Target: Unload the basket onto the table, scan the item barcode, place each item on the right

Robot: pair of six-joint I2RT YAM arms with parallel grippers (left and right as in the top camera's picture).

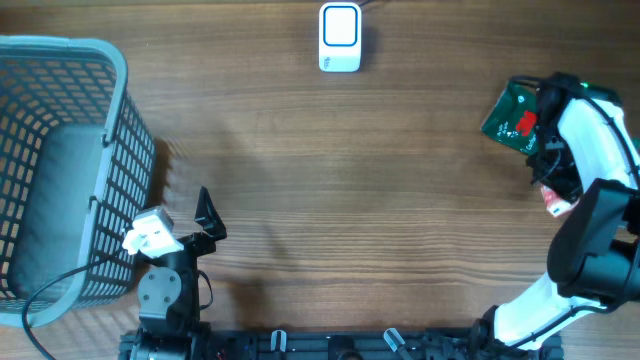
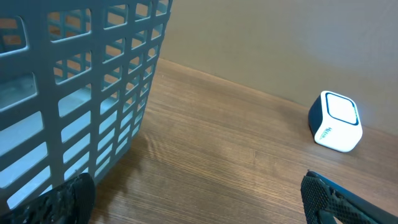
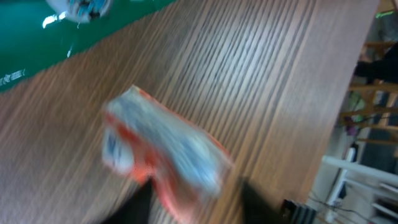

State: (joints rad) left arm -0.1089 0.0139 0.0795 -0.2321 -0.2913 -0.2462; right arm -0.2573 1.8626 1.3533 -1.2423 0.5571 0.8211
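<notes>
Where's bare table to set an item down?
Widest free patch: the middle of the table, bordered by the basket, the barcode scanner and the right arm. Also free: the strip between basket and scanner. Crowded: the right edge, with the green packet and a small orange-white packet by that arm.

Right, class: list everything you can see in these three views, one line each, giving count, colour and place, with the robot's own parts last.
basket: one, grey-blue plastic mesh, left edge of the table.
barcode scanner: one, white with blue sides, far edge, centre.
green packet: one, green with a red mark, far right, partly under the right arm.
small packet: one, orange-red and pale, blurred, by the right gripper.
table: one, brown wood grain.
left gripper: one, black, jaws open and empty, beside the basket.
right gripper: one, dark, jaws apart, far right over the small packet.
</notes>
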